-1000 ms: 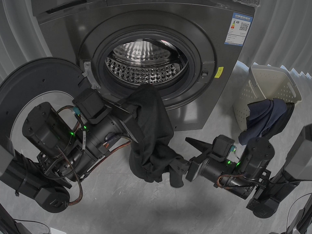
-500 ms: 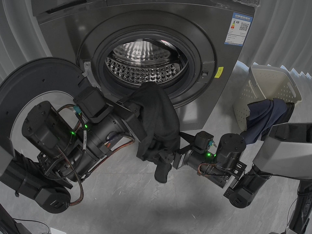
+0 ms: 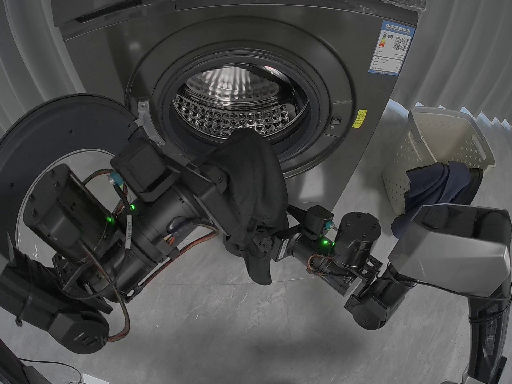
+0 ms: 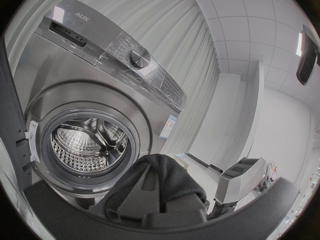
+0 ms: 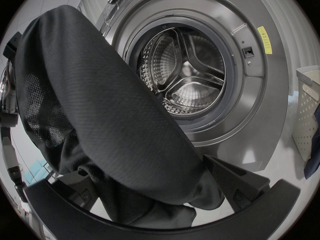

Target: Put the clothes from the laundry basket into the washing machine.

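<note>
The left gripper [image 4: 162, 200] sits just in front of the lower rim of the washing machine [image 3: 341, 60] opening, with a black garment [image 3: 256, 177] draped over it. The cloth covers it so fully that I cannot tell whether it is clamped on the fabric or merely carrying it.

The top fold of the garment lies at the lip of the opening, in front of the steel drum [image 3: 234, 108], and the rest hangs down the front of the machine, clear of the floor.

The right gripper [image 3: 264, 241] is lower, pushed up against the hanging part of the garment. In the right wrist view its jaws stand wide apart, with the cloth bunched over and between them and not pinched.

The round door [image 3: 58, 129] is swung fully open on the robot's left.

The laundry basket [image 3: 448, 129] stands on the floor to the right of the machine, with dark blue clothes [image 3: 432, 188] hanging over its near rim.
</note>
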